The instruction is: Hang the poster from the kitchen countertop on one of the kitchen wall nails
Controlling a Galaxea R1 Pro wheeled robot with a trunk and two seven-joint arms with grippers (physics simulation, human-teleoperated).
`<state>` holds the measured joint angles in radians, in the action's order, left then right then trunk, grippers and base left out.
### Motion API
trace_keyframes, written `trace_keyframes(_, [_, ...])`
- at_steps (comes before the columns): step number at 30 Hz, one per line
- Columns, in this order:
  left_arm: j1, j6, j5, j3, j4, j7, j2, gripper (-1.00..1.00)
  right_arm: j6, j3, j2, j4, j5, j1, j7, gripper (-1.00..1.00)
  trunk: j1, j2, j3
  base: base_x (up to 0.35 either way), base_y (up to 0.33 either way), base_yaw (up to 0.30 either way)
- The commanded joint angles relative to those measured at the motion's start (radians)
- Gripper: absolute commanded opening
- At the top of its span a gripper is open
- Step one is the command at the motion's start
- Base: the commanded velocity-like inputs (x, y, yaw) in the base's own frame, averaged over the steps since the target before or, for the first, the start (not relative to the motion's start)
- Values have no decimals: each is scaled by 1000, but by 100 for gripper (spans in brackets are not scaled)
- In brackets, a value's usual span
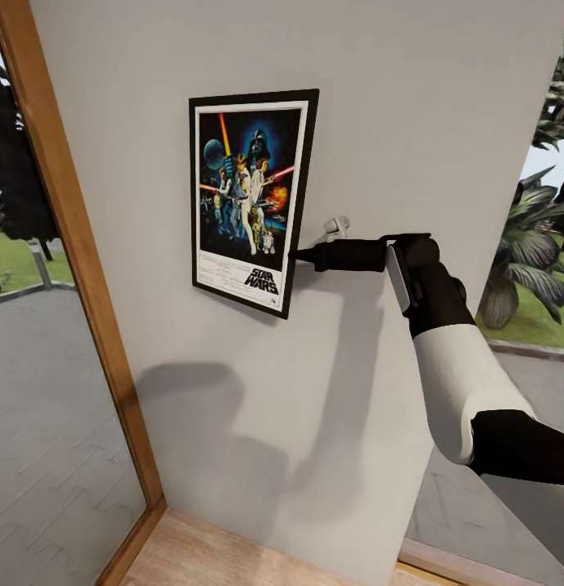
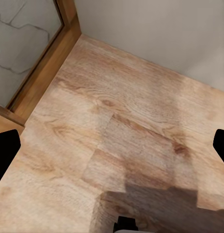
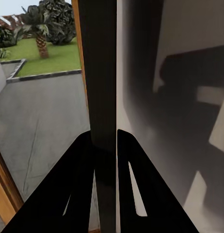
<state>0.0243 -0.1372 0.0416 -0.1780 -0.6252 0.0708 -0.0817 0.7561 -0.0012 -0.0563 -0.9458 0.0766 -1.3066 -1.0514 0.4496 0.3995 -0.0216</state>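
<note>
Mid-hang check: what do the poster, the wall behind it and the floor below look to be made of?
The poster looks like a printed paper sheet, white-bordered, in a thin black frame; whether it is glazed is unclear. The wall seems matte light-grey plaster or paint: even tone, soft shadows, no shine. The floor looks like pale wood planking, with visible grain and board seams. The right gripper grips the frame's edge.

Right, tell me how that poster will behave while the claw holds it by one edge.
The poster probably stays stiff: pinched only at its right edge by the right claw, it shows no sag. It looks thin and flat, so likely light. Held at one edge, it may pivot or slip; its frame already hangs slightly tilted against the wall.
</note>
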Motion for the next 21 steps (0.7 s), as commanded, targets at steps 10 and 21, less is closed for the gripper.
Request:
trace_keyframes(10, [0, -1, 4, -3, -1, 7, 0, 100, 5, 2, -3, 11, 5, 2, -6, -100, 0, 1, 0, 0, 0, 0])
trace_keyframes(21, [0, -1, 4, -3, -1, 7, 0, 100, 5, 3, -5, 17, 6, 2, -6, -100, 0, 1, 0, 0, 0, 0])
